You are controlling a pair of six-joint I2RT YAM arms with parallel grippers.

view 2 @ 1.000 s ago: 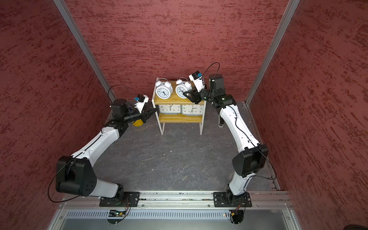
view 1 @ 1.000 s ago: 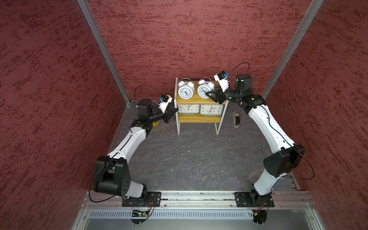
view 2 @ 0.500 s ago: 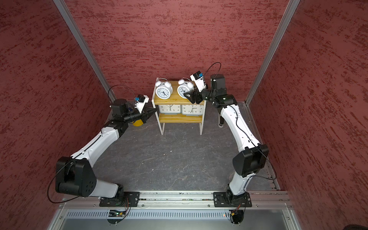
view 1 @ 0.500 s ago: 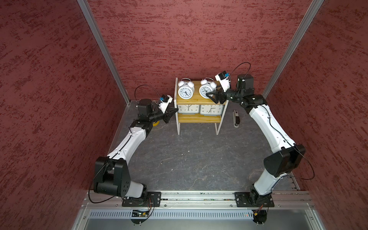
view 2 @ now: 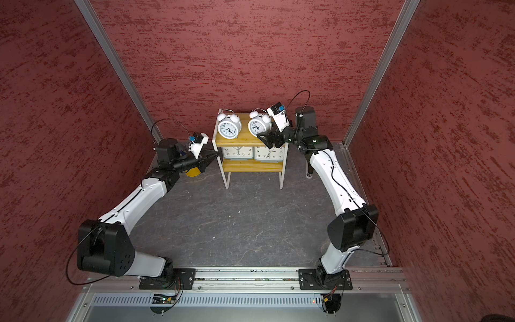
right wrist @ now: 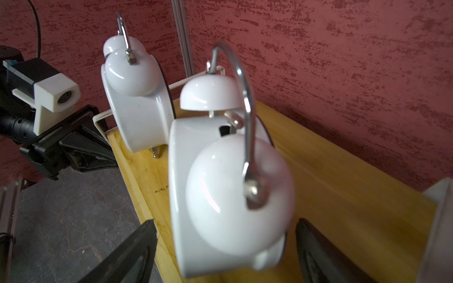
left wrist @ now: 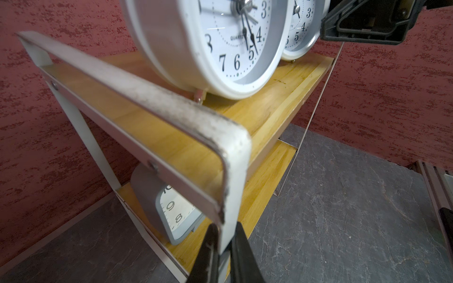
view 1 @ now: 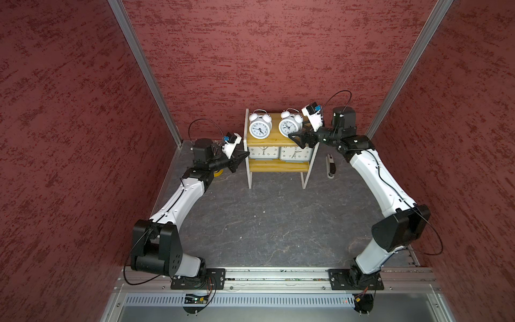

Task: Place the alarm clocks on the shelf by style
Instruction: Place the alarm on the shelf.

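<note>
Right claw (right wrist: 224, 224) spread around centre-frame clock (right wrist: 186, 171); a careless pull-back could clip bell (right wrist: 235, 196) and topple it. Left claw (left wrist: 226, 227) pinching shelf frame (left wrist: 147, 98): a jerky release could rock it.

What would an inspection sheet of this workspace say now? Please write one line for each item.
Surface: grey stone-look tabletop, no spills.
Job's things: two white twin-bell clocks on the shelf, top board; two grey clocks on its lower board.
Clutter: yellow bucket behind the left arm; slim dark object beside the shelf.
Grippers: left gripper shut on the shelf frame; right gripper open, straddling one white clock.
Cables: a black loop near each gripper.
Surroundings: red textured walls, aluminium posts.
</note>
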